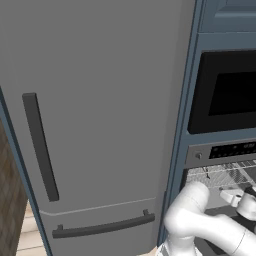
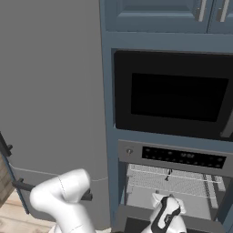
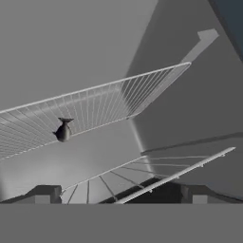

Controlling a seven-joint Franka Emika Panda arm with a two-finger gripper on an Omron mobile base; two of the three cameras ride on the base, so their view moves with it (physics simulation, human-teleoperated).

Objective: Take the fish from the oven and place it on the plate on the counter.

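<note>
The oven point(image 2: 182, 157) stands open, its steel control strip above a lit cavity. A small dark grey fish point(image 3: 63, 130) lies on the lower wire rack point(image 3: 95, 109), seen end-on, and appears as a small dark mark on the rack point(image 2: 168, 173) in the right base view. My gripper point(image 3: 118, 195) is open at the mouth of the cavity, above and short of the fish, with nothing between its widely spread fingertips point(image 3: 45, 194). My white hand point(image 2: 166, 213) hangs just in front of the oven opening. The plate and the counter are out of view.
The upper wire rack point(image 3: 156, 175) lies just ahead of the fingertips. Above the oven sits a black-windowed appliance point(image 2: 175, 95). A tall grey fridge point(image 1: 95, 115) with dark handles stands to the left. The oven's dark door point(image 2: 136, 226) hangs open below my hand.
</note>
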